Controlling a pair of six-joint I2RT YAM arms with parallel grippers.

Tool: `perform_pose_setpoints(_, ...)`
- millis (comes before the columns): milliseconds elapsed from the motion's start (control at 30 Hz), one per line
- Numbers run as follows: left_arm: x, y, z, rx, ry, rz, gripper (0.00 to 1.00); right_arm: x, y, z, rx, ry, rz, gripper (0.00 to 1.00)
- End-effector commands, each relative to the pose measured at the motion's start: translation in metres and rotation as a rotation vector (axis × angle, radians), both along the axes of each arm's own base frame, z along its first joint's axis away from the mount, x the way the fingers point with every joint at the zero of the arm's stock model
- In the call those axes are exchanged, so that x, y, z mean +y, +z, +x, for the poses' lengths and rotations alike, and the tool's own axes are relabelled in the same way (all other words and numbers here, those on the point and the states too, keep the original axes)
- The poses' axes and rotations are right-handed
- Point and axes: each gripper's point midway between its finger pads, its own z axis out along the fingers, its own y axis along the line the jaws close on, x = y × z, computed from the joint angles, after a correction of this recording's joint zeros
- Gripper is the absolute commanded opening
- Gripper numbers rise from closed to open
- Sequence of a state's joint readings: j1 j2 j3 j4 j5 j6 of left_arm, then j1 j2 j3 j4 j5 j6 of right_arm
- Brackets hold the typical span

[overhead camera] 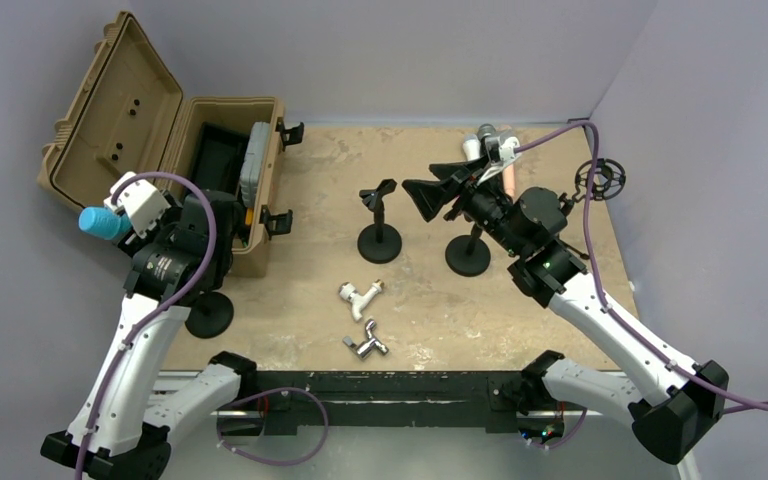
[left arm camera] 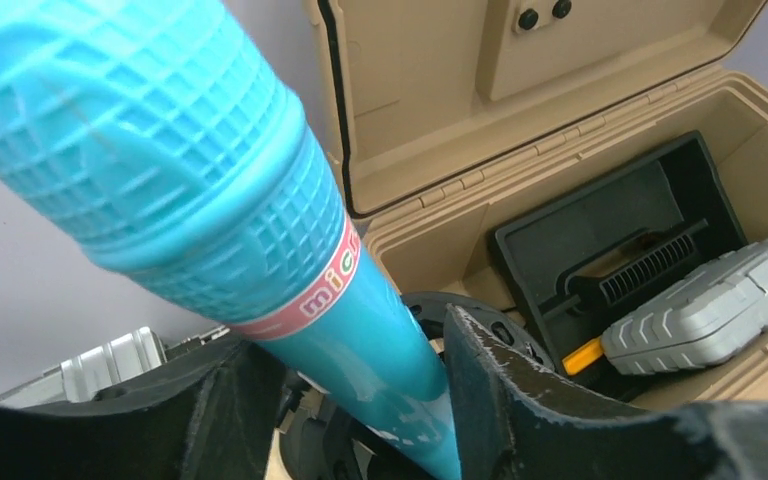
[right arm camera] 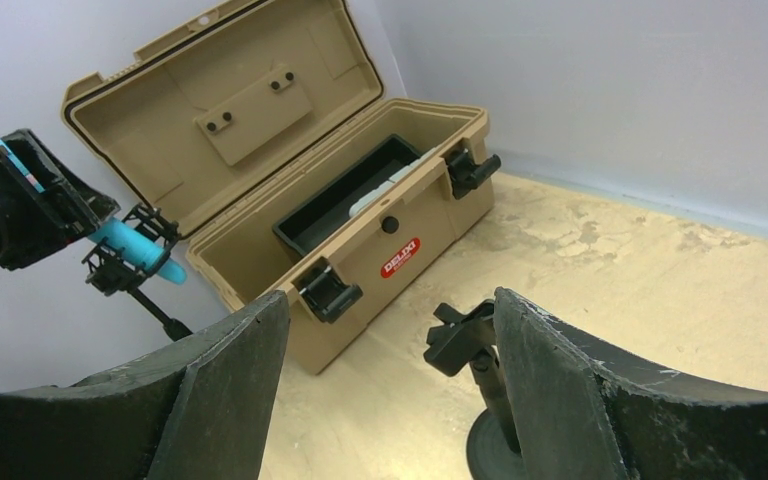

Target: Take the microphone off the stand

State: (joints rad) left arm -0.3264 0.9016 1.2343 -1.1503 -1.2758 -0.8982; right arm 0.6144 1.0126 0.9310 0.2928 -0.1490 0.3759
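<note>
Closing on blue microphone: left end effector; open toolbox close behind; right end effector gaping, empty, near bare stand.

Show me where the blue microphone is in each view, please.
Top external: microphone at the far left, beside the case.
Left wrist: microphone fills the left side, slanting down into the left pincer.
Right wrist: microphone small, at the left edge, in its stand.
Shared landmark: the tan case, lid open.

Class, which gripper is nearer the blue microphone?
Left: the left gripper straddles the blue microphone. The right gripper is across the table, near a black stand.
</note>
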Motion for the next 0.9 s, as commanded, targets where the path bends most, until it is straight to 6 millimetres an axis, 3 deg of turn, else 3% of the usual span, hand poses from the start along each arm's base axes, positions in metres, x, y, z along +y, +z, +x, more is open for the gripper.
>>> perform_pose_setpoints(0,0.008,0.016,-0.001,-0.096,0.064,0.018,0.51,-0.001,0.002,-0.001,-0.003,-0.001,0.016,0.73)
perform_pose_setpoints(167,0.012,0.033,-0.004,-0.109,0.079,0.048,0.33,-0.001,0.002,-0.001,-0.002,-0.003,0.015,0.73)
perform_pose_setpoints(433,0.01,0.073,0.0,-0.133,-0.017,0.093,0.25,0.001,-0.002,0.001,0.012,0.002,0.015,0.72)
perform_pose_setpoints(567,0.005,0.104,0.001,-0.181,-0.116,0.1,0.11,0.003,-0.002,0.001,0.016,0.01,0.018,0.72)
perform_pose_setpoints(700,0.001,0.138,-0.012,-0.222,-0.223,0.086,0.0,0.004,-0.004,0.002,0.022,0.01,0.015,0.72)
perform_pose_setpoints(800,-0.008,0.166,-0.028,-0.329,-0.345,0.027,0.0,0.004,-0.005,0.004,0.026,0.004,0.012,0.72)
perform_pose_setpoints(867,-0.029,0.182,-0.031,-0.398,-0.52,0.003,0.0,0.004,-0.006,0.006,0.027,0.001,0.01,0.72)
